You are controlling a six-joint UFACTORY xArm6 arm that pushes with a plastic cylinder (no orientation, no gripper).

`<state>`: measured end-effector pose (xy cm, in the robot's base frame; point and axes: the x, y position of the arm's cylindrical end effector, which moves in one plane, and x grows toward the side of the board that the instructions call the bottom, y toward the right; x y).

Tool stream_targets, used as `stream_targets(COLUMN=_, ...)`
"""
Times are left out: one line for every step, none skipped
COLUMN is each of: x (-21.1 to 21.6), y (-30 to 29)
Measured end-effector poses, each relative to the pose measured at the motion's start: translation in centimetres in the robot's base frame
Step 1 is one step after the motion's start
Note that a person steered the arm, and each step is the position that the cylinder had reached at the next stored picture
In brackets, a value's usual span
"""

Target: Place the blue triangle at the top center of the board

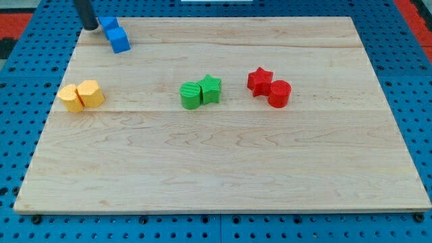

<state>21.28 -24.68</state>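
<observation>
Now tip (pixel 90 27) at board's top left, touching blue triangle (pixel 108 23) beside blue cube (pixel 119 40). No end effector: rod only, holds nothing. Next: push triangle rightward to top center.

My tip (pixel 90 27) (upright rod), top-left.

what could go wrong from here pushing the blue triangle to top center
1. Two blue blocks sit touching in the top left corner, with my tip just to their left. A push toward the view's right would likely drag both along, not only the triangle.
2. They lie close to the board's top edge, so a slightly upward push could slide one off the board.
3. From this view I cannot tell which blue block is the triangle, so I could end up steering the wrong one.
</observation>
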Motion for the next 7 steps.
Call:
stream_targets(x=2.0, y=2.9)
stream_targets(x=4.1, y=10.8)
stream_targets(x=4.3, y=16.3)
stream_targets(x=4.3, y=6.0)
stream_targets(x=1.4, y=3.6)
stream_targets(x=1.0, y=13.2)
stream_targets(x=1.5, y=17.1)
